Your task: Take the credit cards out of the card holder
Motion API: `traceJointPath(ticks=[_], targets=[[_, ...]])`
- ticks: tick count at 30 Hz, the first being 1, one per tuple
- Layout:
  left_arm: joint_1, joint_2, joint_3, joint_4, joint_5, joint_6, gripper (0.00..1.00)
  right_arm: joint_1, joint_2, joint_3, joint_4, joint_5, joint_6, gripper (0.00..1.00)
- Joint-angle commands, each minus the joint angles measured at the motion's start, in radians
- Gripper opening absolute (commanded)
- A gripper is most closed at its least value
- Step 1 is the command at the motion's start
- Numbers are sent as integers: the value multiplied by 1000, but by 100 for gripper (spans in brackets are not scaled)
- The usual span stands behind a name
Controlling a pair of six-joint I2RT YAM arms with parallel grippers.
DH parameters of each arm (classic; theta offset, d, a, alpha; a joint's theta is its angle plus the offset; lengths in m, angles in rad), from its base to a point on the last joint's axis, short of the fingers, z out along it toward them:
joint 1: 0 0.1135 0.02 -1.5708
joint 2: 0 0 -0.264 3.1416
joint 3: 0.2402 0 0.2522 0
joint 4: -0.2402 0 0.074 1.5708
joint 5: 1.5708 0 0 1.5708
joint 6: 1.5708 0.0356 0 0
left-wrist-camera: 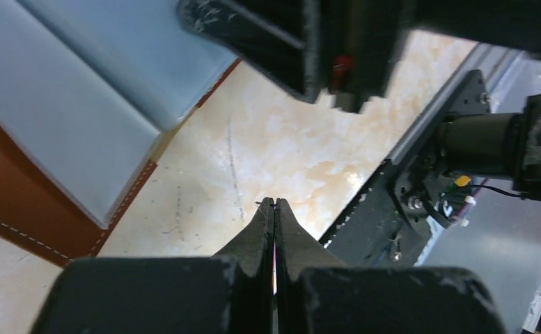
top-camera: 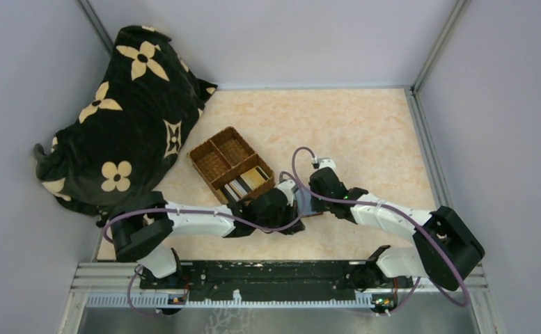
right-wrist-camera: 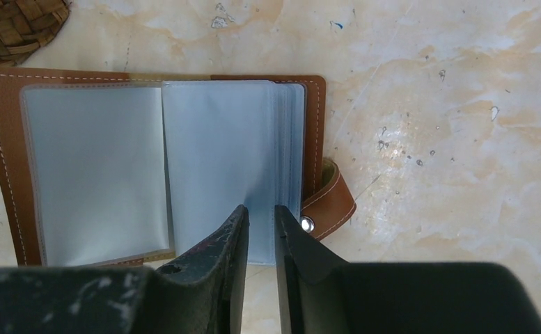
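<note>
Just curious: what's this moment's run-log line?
card holder lies open | right tool open over it | left tool shut, empty

Card holder (right-wrist-camera: 149, 167): 1 counted | credit cards (top-camera: 243, 184): at least 3 showed in the basket's long compartment, exact number unreadable | wicker basket (top-camera: 210, 141): 1, had 3 compartments, lay at 10 o'clock from the holder | dark patterned cloth (top-camera: 128, 118): 1, at 10 o'clock on the table (top-camera: 365, 132) | robot arms (top-camera: 198, 219): 2
</note>
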Motion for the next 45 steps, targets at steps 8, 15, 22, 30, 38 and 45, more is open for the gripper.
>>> traceJointPath(ticks=[8,15,22,30,38,45], targets=[[63,-100,3,-16,-88,31,0,-8,3,-22,51,0,8,16],[137,-70,-31,-29,-97,51,0,-9,-6,-26,46,4,9,16],[139,-19,-59,-21,-96,52,0,-17,-6,-35,58,-10,13,15],[139,54,-82,21,-75,30,0,-25,-14,-47,92,-57,14,11],[139,97,-89,43,-49,16,0,-47,8,-81,169,-151,20,8],[139,104,-93,48,-40,13,0,-70,17,-88,206,-221,32,8]])
